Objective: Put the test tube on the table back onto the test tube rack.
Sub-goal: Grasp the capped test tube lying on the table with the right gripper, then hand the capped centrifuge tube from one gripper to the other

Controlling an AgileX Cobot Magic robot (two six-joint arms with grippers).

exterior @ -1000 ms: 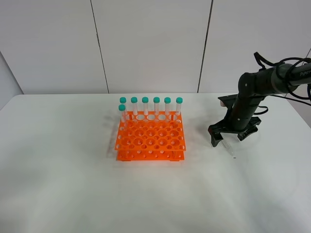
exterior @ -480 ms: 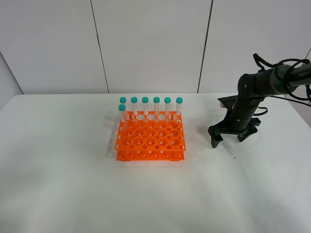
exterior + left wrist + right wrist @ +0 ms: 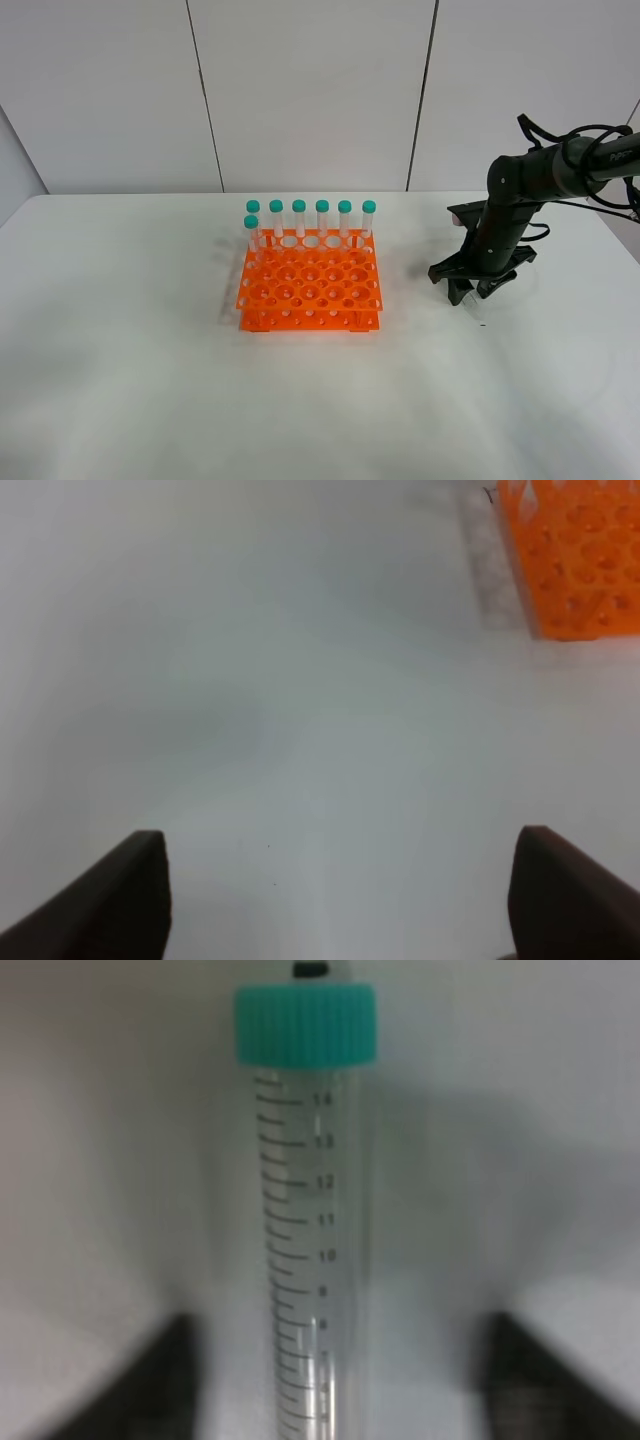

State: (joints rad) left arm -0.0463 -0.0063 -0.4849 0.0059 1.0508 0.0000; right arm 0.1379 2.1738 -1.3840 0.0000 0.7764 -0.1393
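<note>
The test tube (image 3: 310,1210) lies on the white table (image 3: 150,380), right of the rack. It is clear, with a teal cap and graduation marks. In the exterior view only its pointed end (image 3: 479,313) shows below my right gripper (image 3: 472,292). That gripper is low over the tube, with one dark finger on each side. The right wrist view shows a gap between each finger and the tube. The orange test tube rack (image 3: 310,285) stands mid-table. My left gripper (image 3: 340,900) is open and empty over bare table, with the rack's corner (image 3: 580,570) far from it.
Several teal-capped tubes (image 3: 322,218) stand upright along the rack's back row and its back left corner. The rack's other holes are vacant. Black cables (image 3: 600,135) hang behind the right arm, and a panelled wall stands behind the table.
The right gripper's fingers have drawn closer together around the tube on the table. The arm has stayed in about the same place. The tube has not moved.
</note>
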